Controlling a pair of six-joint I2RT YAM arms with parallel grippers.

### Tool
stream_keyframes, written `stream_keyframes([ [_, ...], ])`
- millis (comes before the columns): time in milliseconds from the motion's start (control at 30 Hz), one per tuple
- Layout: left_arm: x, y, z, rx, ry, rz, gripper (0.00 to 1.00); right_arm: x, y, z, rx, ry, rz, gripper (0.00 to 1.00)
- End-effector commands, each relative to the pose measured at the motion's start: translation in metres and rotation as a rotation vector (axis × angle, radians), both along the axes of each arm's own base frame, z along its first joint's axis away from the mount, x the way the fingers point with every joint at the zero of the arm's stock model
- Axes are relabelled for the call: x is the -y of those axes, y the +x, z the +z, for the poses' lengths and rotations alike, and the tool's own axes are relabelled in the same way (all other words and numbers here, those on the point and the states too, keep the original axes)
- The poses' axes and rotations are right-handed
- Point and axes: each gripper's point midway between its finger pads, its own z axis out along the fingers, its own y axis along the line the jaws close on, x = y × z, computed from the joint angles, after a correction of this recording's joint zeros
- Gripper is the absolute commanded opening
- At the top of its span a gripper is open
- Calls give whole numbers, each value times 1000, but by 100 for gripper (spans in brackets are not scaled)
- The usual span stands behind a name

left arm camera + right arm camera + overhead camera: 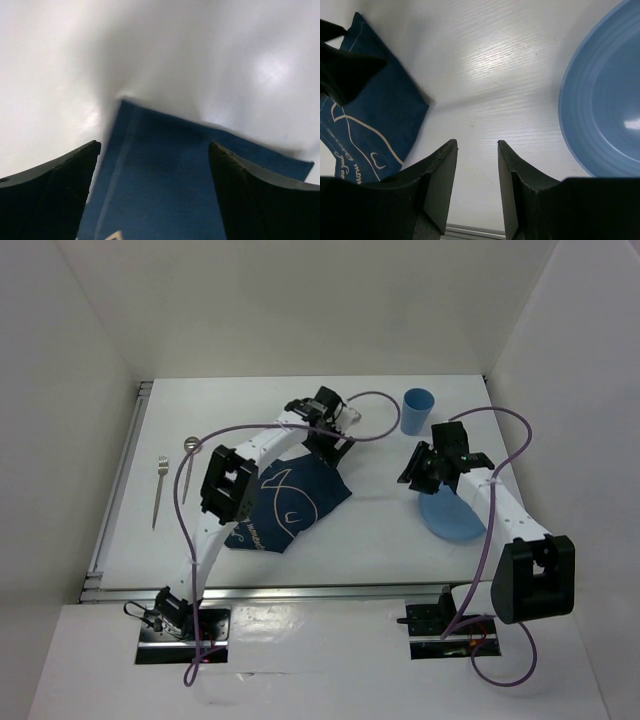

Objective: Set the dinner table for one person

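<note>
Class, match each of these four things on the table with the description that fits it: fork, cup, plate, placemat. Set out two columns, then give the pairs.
Things
1. fork
2. cup
3. plate
4. placemat

Descriptions
A. navy with white drawings, in the middle
B. light blue, upright, near the far edge
C. metal, lying flat at the left of the dinner table
D. blue, round, flat at the right

Pairs: 1-C, 2-B, 3-D, 4-A
</note>
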Motion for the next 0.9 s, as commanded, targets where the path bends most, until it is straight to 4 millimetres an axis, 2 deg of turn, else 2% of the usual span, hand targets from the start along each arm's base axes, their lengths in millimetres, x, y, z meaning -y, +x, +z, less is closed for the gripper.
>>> stream_keyframes([
  [0, -15, 50, 38, 22, -220, 225, 96, -1, -2, 14, 49, 6, 17, 46],
  [133, -23, 43, -4, -68, -160, 215, 99, -1, -4, 14, 49, 12, 10, 46],
  [233, -10, 16, -23, -129, -110, 84, 99, -3, -5, 14, 48, 20, 16, 46],
  [267, 1, 7, -26, -135, -110, 23, 99, -3, -5, 14, 48, 20, 16, 46],
  [367, 12, -10, -30, -143, -94, -31, 99, -3, -2, 12, 47, 20, 16, 46],
  [400, 13, -9, -23, -128, -96, -44, 99, -4, -2, 12, 45, 25, 9, 46],
  [467, 16, -11, -28, -131, -81, -49, 99, -4, 0, 12, 43, 25, 9, 46],
  [633, 1, -19, -41, -129, 76, -28, 90, -6, 0, 13, 40, 39, 6, 46],
  [700, -10, -27, -55, -141, 161, -26, 79, -5, -3, 12, 40, 39, 6, 46],
  [733, -13, -31, -60, -160, 174, -26, 67, -6, -3, 12, 38, 45, -2, 46],
  [800, -19, -39, -72, -197, 199, -27, 53, -6, -3, 12, 38, 45, -2, 46],
  [833, -22, -44, -77, -221, 215, -28, 43, -6, -3, 12, 38, 45, -2, 46],
  [867, -20, -44, -81, -230, 207, -32, 16, -6, -3, 12, 38, 45, -2, 46],
])
